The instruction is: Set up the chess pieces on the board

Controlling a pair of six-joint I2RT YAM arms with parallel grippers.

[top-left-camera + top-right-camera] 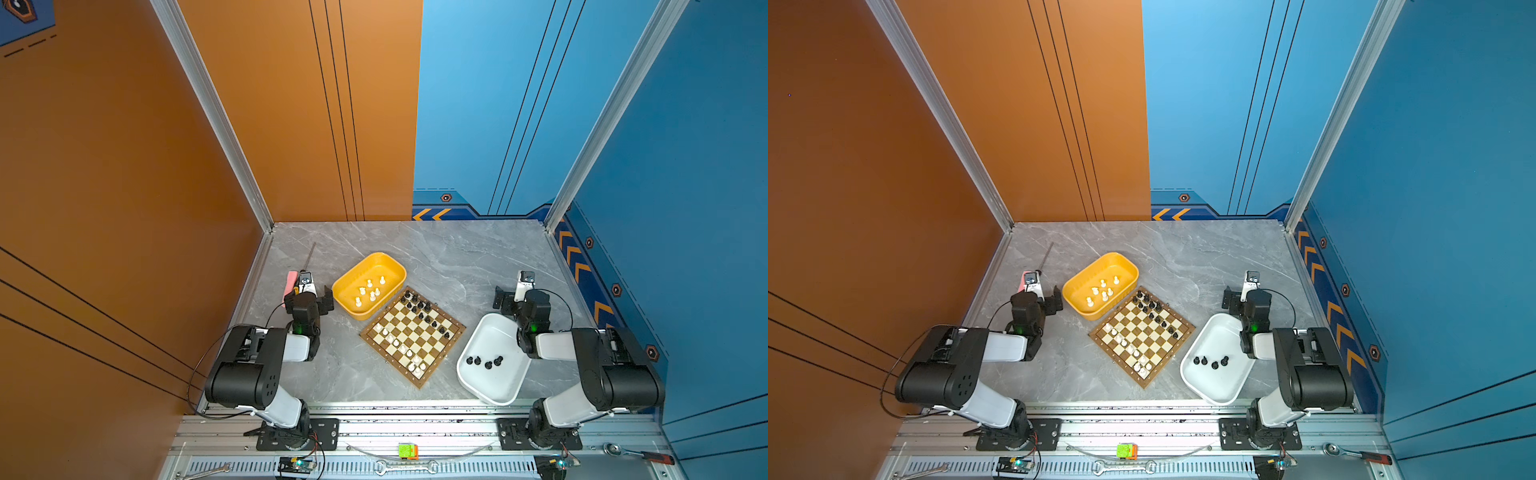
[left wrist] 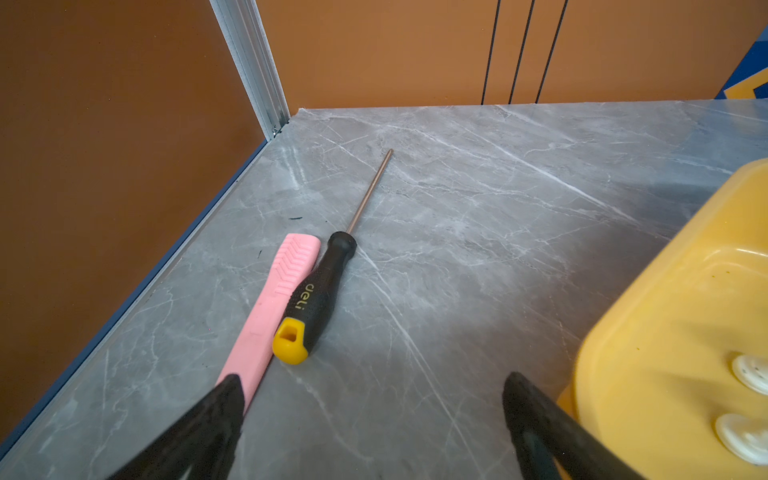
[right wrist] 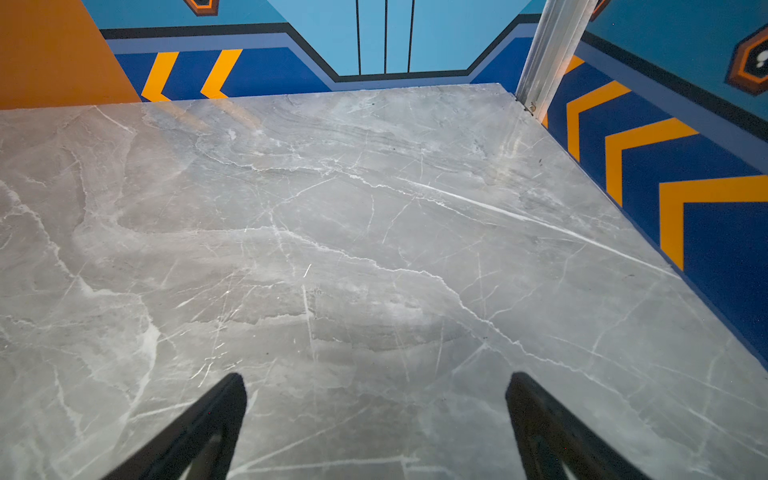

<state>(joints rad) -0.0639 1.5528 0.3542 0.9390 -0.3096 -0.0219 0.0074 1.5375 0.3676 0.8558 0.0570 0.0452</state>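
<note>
While both arms sit folded at the lower corners of both top views, the left pincer (image 1: 309,297) hovers left of centre, its jaws spread wide and gripping nothing. In the left wrist view its dark fingertips (image 2: 232,386) stand far apart over bare grey surface (image 2: 436,257). A pink tool (image 2: 270,316) runs out from behind one fingertip, and a black and yellow screwdriver (image 2: 316,291) lies against it. The wall of the yellow tray (image 2: 665,311) rises close by the other fingertip; contact cannot be told.

Over at the right of centre, the right pincer (image 1: 521,297) is likewise released, with its jaws fully apart. In the right wrist view it (image 3: 377,379) has only marbled surface between and ahead of its fingertips.

Lying in the lower middle of both top views, the board (image 1: 415,334) is turned like a diamond. Black chess pieces (image 1: 419,308) line its upper right edge and white chess pieces (image 1: 397,344) its lower left edge, with the middle squares bare. Six more white pieces (image 1: 370,289) stand in the yellow tray, just beside the board's upper left edge. A handful of black pieces (image 1: 484,361) sit in the white tray (image 1: 494,332), near the board's right corner and partly under the right arm.
</note>
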